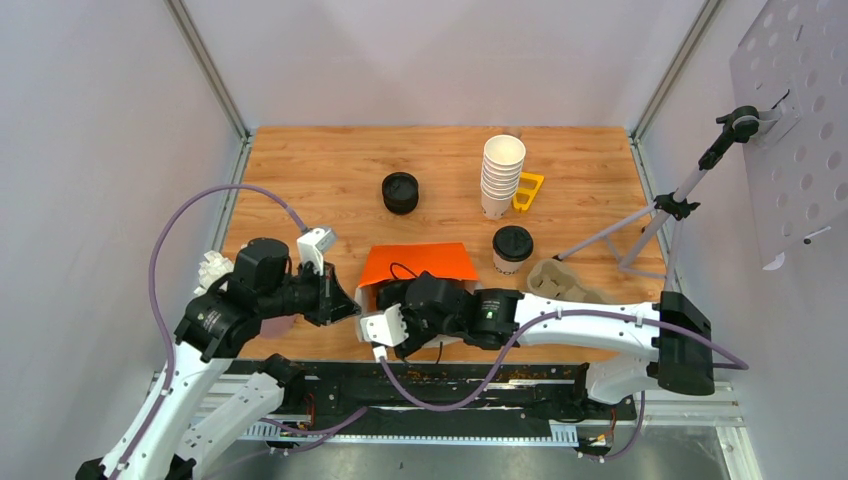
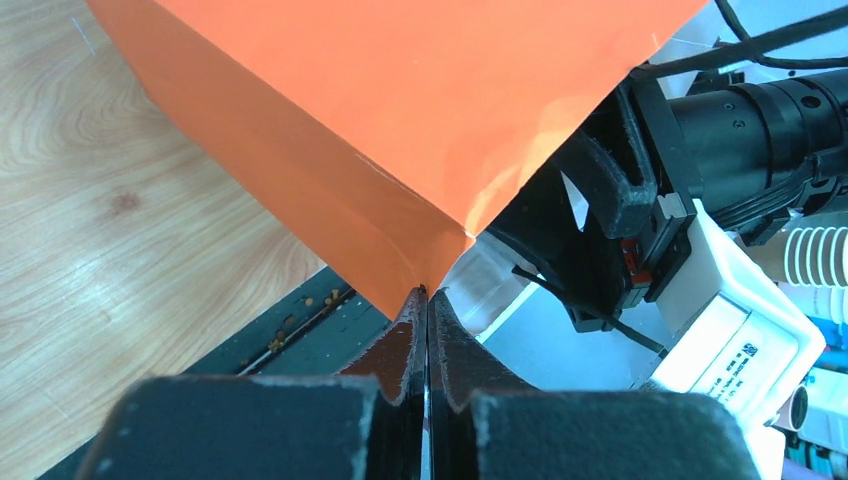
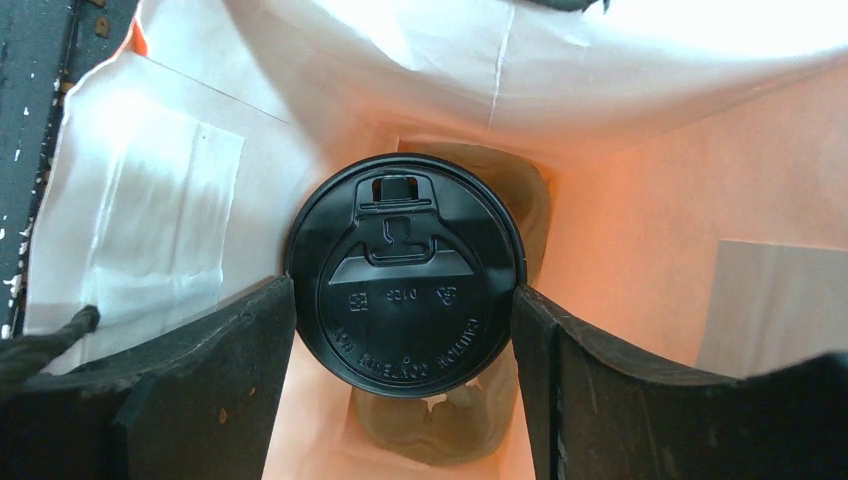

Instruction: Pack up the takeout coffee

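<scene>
While the left hand (image 2: 428, 305) pinches a corner of the orange paper bag (image 1: 418, 262), its fingers pressed together on the paper, the right hand (image 3: 405, 345) is deep inside the bag with the first coffee cup (image 3: 405, 285) between its fingers. Those fingers sit against either side of the cup just under the black lid, so I judge them clamped on it rather than apart. From the wrist view the lid faces straight back at the camera: the cup's long axis runs along the bag's depth, in line with the hand's reach, with its base toward the bag's bottom, where a brownish shape lies that I cannot identify. Whether the base touches down is hidden. The likely next move is to let go and draw out along that same axis without dragging the lid or the paper walls. The second coffee cup (image 1: 511, 250) stands upright on the desk (image 1: 330, 170) just right of the bag, beside a pulp carrier (image 1: 565, 282), near the right forearm and well apart from the left hand, so the right arm is the nearer one for it
</scene>
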